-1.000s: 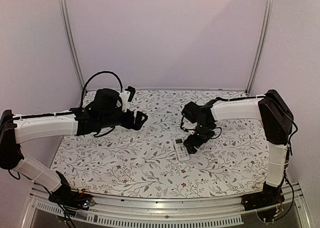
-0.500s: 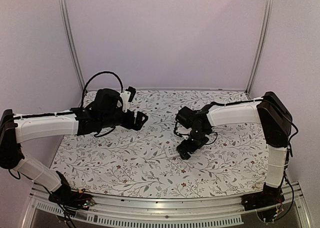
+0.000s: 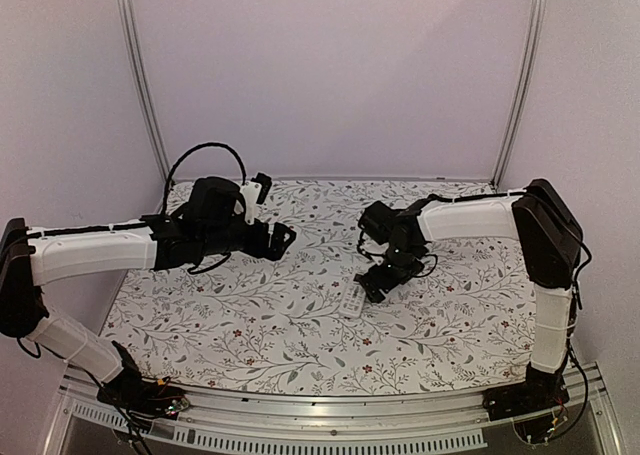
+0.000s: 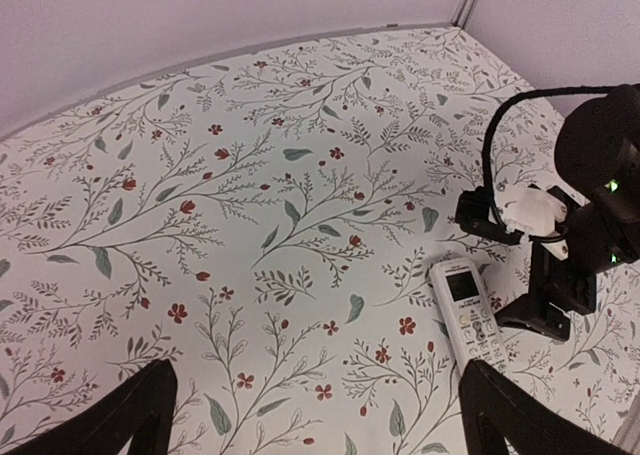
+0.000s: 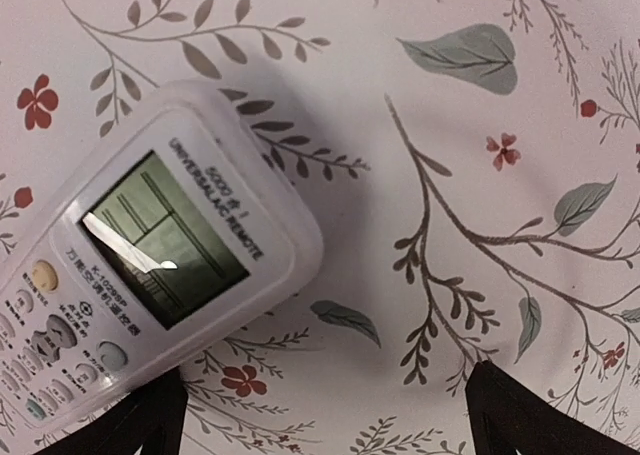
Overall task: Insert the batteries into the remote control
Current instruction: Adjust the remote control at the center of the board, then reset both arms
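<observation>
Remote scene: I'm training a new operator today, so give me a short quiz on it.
1. True or false: the remote lies screen up on the table.
2. Fill in: the left gripper and the right gripper are both ____.
3. Which gripper is nearer the remote? A: left. B: right.
Key: 1 true; 2 open; 3 B.
</observation>
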Controlling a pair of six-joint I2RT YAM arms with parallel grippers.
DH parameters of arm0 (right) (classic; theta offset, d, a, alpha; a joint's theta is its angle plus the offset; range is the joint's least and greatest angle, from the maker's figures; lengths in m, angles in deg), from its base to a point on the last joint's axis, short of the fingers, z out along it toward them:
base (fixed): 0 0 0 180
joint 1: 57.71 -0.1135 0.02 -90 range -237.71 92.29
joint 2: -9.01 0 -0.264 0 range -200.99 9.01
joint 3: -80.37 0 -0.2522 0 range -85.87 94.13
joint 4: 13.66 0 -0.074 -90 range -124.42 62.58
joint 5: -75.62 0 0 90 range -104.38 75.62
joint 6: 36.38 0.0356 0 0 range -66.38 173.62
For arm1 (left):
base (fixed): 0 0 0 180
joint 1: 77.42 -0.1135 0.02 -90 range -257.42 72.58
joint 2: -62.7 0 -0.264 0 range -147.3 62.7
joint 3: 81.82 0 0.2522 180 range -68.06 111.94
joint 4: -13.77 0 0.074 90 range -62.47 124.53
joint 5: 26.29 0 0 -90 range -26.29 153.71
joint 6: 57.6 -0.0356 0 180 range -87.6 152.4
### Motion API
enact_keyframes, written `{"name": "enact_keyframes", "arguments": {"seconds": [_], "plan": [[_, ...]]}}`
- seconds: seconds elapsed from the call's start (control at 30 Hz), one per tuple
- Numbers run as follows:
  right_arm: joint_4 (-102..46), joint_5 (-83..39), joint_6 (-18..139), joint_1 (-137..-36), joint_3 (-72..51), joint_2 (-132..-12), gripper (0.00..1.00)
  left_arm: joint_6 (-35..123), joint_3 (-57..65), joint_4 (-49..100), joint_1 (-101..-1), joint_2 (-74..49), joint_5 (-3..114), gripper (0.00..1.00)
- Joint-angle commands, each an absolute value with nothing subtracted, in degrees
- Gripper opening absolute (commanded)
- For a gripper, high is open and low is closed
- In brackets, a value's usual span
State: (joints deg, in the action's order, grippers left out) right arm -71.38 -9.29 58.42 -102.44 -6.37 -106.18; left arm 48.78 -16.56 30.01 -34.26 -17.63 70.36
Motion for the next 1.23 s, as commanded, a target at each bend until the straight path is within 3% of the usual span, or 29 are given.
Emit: {"name": "enact_keyframes", "arguments": {"seconds": [0.0,0.27,0.47,0.8,1.2], "plan": [[-70.01,-6.76,58.59,-101.39,-2.96,-109.51,0.99,48.85,-15.24,31.4,-34.79,-17.93,70.71,1.0],[-70.72,-7.84,58.09,-101.37,-3.34,-109.16,0.99,49.74,-13.75,33.68,-35.02,-19.13,70.19,1.0],[-67.38,-9.5,59.31,-97.3,-9.18,-100.68,0.99,52.21,-9.27,37.65,-37.9,-21.34,66.94,0.99],[-47.66,-25.35,63.75,-85.02,-23.36,-81.11,0.99,54.01,-6.42,38.76,-43.81,-25.23,65.69,1.0],[-28.82,-33.06,70.78,-83.54,-38.73,-75.07,0.99,56.92,-7.99,35.19,-43.81,-32.13,62.29,1.0]]}}
